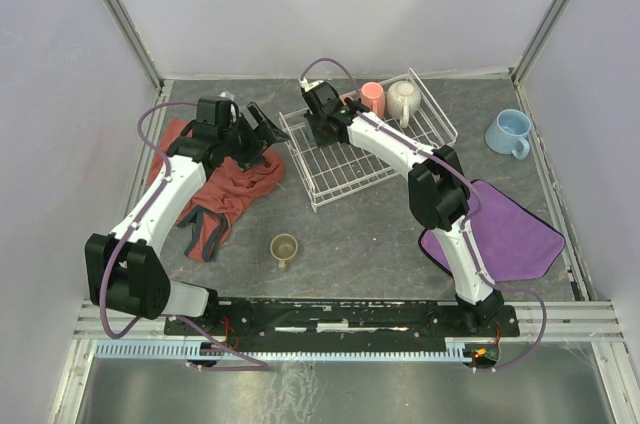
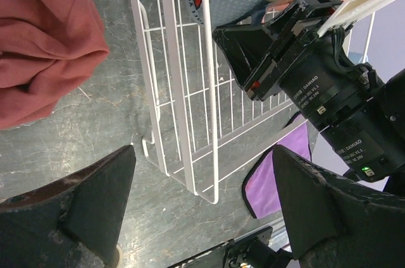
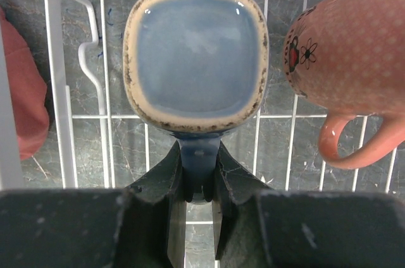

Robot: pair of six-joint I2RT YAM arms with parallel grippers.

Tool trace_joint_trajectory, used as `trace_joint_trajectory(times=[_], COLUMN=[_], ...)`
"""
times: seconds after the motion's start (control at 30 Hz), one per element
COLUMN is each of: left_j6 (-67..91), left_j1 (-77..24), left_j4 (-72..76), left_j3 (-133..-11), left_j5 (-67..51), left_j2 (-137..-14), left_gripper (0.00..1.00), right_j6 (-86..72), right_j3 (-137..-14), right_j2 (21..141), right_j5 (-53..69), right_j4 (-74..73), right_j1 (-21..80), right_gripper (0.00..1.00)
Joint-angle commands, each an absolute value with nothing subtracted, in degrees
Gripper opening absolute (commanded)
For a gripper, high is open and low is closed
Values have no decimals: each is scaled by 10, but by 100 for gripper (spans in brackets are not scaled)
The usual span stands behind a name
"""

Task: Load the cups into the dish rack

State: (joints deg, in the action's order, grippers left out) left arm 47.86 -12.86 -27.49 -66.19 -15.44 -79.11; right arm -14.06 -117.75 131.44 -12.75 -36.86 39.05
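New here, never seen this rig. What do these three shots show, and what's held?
Two robot arms are bolted at the table's near edge. One picture looks down from above and behind them; the other two come from a camera on each wrist. On the table lie a white wire dish rack, a red cloth, a purple cloth, an olive mug and a light blue mug. A salmon mug and a cream mug sit in the rack. The right end effector grips a grey-blue mug by its handle inside the rack. The left end effector is open and empty.
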Motion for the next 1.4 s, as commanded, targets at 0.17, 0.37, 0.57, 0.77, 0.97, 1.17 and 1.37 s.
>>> trace_joint_trajectory(times=[0.17,0.37,0.57,0.77,0.97,1.17,1.37], left_j6=[447,447,444,422,385,365,356], left_j1=[-115,-114,-113,-113,-114,-119,-150], left_j4=[-251,-249,-253,-283,-353,-428,-484], left_j3=[-655,-647,-642,-628,-593,-542,-510], left_j5=[-173,-174,-175,-167,-132,-102,-93], left_j2=[-779,-777,-771,-756,-707,-651,-637], left_gripper=[94,94,94,94,86,72,68], right_j6=[-147,-149,-147,-146,-152,-159,-169], right_j3=[-1197,-1186,-1174,-1156,-1114,-1081,-1055], right_j2=[1330,1336,1327,1309,1269,1222,1172], right_j5=[-148,-145,-146,-146,-147,-146,-138], right_j4=[-294,-282,-278,-276,-258,-250,-243], right_j1=[378,376,377,376,376,375,374], right_gripper=[0,3,36,50,55,58,59])
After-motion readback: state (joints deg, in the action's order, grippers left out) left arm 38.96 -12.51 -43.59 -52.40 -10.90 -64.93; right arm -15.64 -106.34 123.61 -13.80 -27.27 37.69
